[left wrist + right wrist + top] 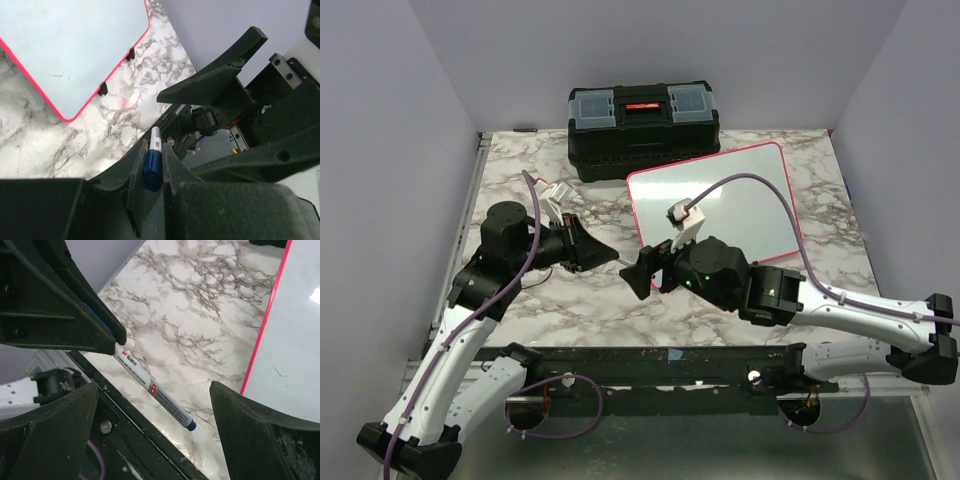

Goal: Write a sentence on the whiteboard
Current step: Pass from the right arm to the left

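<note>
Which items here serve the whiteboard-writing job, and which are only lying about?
For the job: whiteboard; marker pen, clamped in the left gripper; right gripper, open next to it.
Lying about: black toolbox, behind the whiteboard.

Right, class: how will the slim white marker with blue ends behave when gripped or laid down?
The slim white marker looks rigid: it juts straight from the shut left gripper without sagging. Its round, smooth barrel would probably roll if laid on the flat marble table. Gripped only near one end, the glossy plastic might slip under writing pressure.
</note>
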You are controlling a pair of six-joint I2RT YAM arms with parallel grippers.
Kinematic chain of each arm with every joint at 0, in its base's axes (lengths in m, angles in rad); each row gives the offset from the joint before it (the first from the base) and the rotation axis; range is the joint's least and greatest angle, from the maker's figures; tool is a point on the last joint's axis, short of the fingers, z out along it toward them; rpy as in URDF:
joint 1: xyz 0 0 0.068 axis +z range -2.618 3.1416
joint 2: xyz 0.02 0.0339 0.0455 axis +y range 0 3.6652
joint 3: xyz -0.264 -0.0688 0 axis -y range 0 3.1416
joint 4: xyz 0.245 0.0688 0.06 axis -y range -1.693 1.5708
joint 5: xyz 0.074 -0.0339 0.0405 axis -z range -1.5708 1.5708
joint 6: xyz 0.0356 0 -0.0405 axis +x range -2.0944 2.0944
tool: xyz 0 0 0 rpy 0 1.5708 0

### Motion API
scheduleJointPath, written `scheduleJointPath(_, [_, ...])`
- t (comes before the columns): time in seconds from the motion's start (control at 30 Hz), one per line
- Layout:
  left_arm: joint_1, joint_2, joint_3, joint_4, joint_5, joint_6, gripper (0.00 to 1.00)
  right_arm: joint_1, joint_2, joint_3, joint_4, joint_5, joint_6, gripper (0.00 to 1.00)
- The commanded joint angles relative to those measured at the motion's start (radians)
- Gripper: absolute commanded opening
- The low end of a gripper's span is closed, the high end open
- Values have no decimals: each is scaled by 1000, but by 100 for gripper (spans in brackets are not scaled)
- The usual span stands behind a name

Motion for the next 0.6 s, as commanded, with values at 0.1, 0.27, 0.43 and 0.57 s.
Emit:
scheduleJointPath(0.1, [2, -53, -11, 207, 2, -77, 0, -149, -104, -106, 179, -230, 173, 95])
scheduleJointPath(0.27, [5, -65, 0, 316, 12, -148, 0, -261, -169, -193, 356, -401, 273, 95])
scheduleJointPath(0.43, [5, -38, 6, 434, 59, -255, 0, -318, -191, -254, 526, -549, 350, 95])
scheduleJointPath(0.57, [5, -27, -8, 515, 52, -329, 0, -353, -206, -322, 702, -619, 437, 95])
